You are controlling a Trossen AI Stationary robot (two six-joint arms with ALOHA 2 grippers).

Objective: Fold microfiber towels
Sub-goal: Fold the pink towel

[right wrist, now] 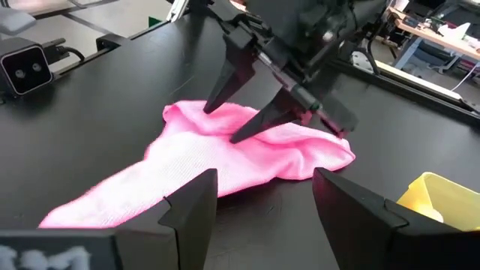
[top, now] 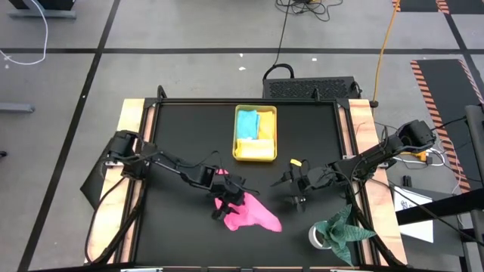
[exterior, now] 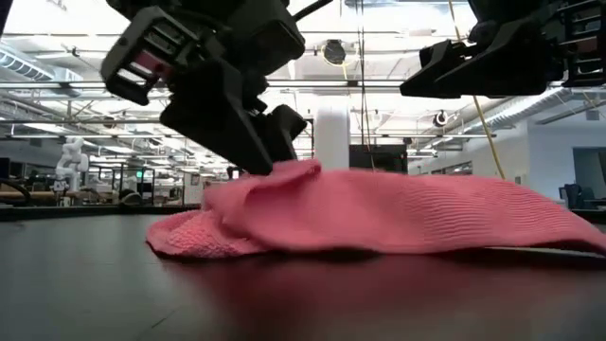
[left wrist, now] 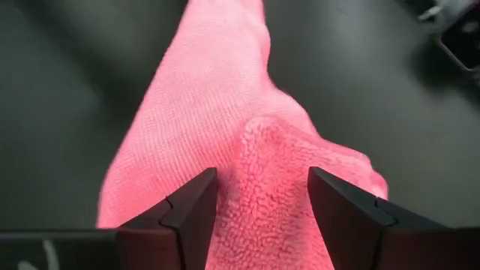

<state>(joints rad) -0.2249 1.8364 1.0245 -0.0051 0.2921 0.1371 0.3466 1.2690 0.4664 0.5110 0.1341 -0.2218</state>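
Observation:
The pink towel (top: 253,215) lies crumpled on the black table (top: 181,136), near the front middle. My left gripper (top: 227,196) is open and low over the towel's left end, its fingers on either side of a raised fold (left wrist: 262,157). My right gripper (top: 293,187) is open and empty, hovering to the right of the towel; its wrist view looks at the towel (right wrist: 225,157) past its spread fingers. A light blue towel (top: 246,121) and a yellow towel (top: 265,125) lie in the yellow tray (top: 255,155). The orange towel is not in view. My left gripper comes from above, slanting down from the table's left. Its open fingers (right wrist: 259,124) stand astride a raised fold at the towel's left end (right wrist: 217,120), with the tips down at the cloth. The fold is not pinched. The towel lies on the table.
The yellow tray stands at the table's far middle. A green-leaved plant in a white pot stands at the front right corner. A small camera (right wrist: 22,67) sits at the table's near edge.

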